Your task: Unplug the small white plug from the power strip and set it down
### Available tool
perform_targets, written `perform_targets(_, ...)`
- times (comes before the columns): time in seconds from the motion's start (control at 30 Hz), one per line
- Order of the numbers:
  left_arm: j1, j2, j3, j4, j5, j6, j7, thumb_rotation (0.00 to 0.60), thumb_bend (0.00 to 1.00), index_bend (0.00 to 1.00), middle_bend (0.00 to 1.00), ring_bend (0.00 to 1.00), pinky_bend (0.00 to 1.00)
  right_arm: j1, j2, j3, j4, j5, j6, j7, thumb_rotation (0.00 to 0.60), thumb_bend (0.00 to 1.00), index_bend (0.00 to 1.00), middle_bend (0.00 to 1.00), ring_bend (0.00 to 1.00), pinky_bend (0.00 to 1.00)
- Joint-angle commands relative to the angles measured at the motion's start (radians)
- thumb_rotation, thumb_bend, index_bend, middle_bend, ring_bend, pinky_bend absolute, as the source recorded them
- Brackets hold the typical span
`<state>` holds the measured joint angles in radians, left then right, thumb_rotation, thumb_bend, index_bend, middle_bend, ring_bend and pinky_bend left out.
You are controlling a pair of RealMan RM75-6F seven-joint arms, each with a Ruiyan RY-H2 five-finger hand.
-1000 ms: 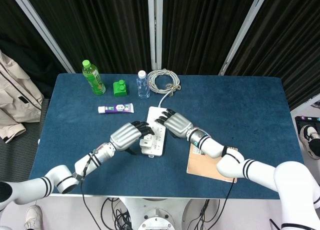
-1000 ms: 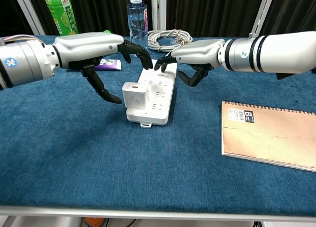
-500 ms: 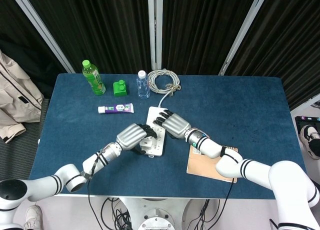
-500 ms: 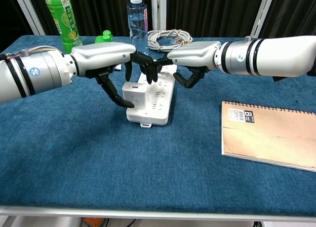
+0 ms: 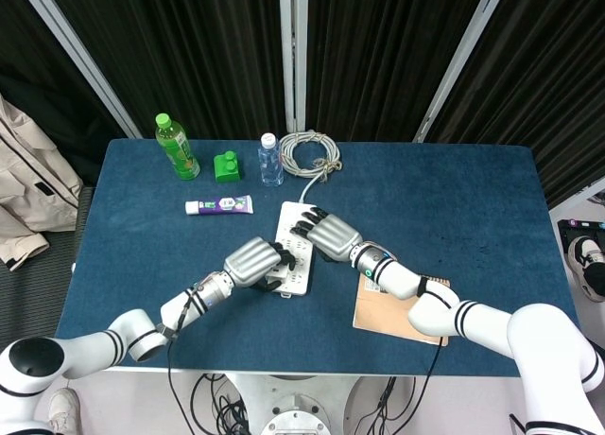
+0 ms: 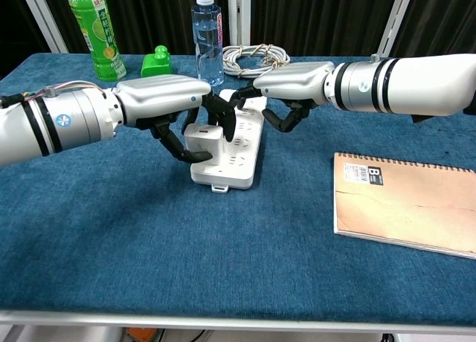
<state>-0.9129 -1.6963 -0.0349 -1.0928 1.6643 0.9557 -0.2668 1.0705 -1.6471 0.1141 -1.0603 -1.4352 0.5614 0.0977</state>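
Now, left hand [image 6: 167,104]: grasping small white plug [image 6: 202,139] – frame centre.
Right hand [image 6: 286,85]: fingertips pressing power strip [image 6: 234,152], holding nothing.

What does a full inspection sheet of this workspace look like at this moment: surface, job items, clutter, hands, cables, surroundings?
Surface: blue cloth-covered table.
Job's things: small white plug seated in the near end of the power strip.
Clutter: green bottle, green block, water bottle, tube, notebook.
Hands: left hand has its fingers around the plug; right hand presses fingertips on the strip's far end.
Cables: coiled white cord at the back edge.
Surroundings: black curtains; beige garment left of the table.
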Motion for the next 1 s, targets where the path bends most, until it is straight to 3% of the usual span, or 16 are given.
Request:
perform_targets(0.03, -0.008, 0.004, 0.013, 0.012, 0.01, -0.002, 0.013, 0.6, 0.33, 0.42, 0.45, 0.39, 0.62, 0.001, -0.002, -0.002, 0.001, 0.002, -0.001, 0.0, 0.6, 0.75, 0.14, 0.17, 0.0, 0.0)
perform_targets(0.23, -0.018, 0.003, 0.022, 0.031, 0.017, 0.005, 0.016, 0.6, 0.34, 0.45, 0.53, 0.51, 0.75, 0.003, -0.007, -0.006, 0.007, 0.003, -0.001, 0.006, 0.6, 0.75, 0.15, 0.17, 0.0, 0.0)
perform_targets(0.5, -0.034, -0.015, 0.043, 0.093, 0.053, 0.041, -0.014, 0.6, 0.41, 0.6, 0.74, 0.74, 0.97, 0.009, -0.012, -0.011, 0.016, 0.005, -0.005, 0.01, 0.6, 0.75, 0.15, 0.18, 0.0, 0.0)
perform_targets(1.0, -0.038, -0.003, 0.053, 0.103, 0.057, 0.099, -0.08, 0.6, 0.45, 0.64, 0.78, 0.77, 1.0, 0.012, -0.02, -0.022, 0.022, 0.012, -0.01, -0.004, 0.6, 0.75, 0.15, 0.18, 0.0, 0.0)
